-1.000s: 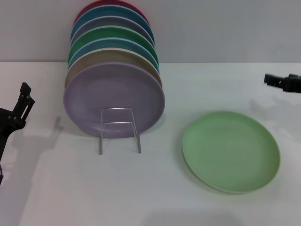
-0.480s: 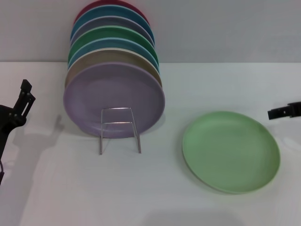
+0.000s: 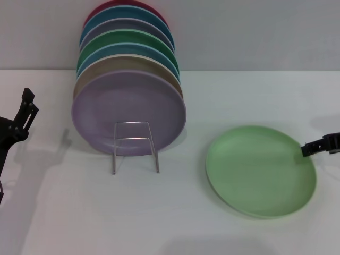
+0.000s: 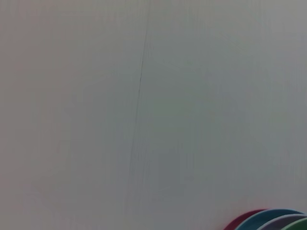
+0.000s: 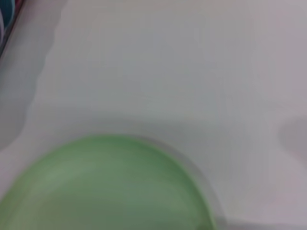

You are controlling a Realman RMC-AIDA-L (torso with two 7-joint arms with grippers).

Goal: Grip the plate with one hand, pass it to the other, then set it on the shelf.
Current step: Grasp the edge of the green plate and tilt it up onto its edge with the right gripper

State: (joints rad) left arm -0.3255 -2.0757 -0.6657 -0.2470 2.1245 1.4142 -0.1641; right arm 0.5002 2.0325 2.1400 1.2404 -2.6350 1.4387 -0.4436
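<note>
**Q:** Where is the plate right now?

**A:** The plate (image 3: 260, 170) lies flat on the white worktop (image 3: 175, 212), in the lower right of my head view. My right wrist camera looks down on it too, filling the lower left of that picture (image 5: 103, 187).

**Q:** And your right end effector?

**A:** My right end effector (image 3: 320, 145) comes in from the right edge of the head view, at mid height, with its dark tip just at the plate's right rim. Whether it touches the rim I cannot tell, and I cannot tell whether it is released or clenched.

**Q:** The left one?

**A:** My left end effector (image 3: 22, 113) sits at the far left edge of the head view, well apart from the plate and off to the left of the rack. I cannot tell its state either. Its wrist camera shows mostly a blank grey wall (image 4: 144, 96).

**Q:** Where is the shelf?

**A:** The shelf (image 3: 135, 147), a thin chrome wire rack, stands left of centre in the head view, well apart from the plate. A row of upright plates (image 3: 127, 58) leans in it, a lilac plate (image 3: 128, 112) at the front.
</note>
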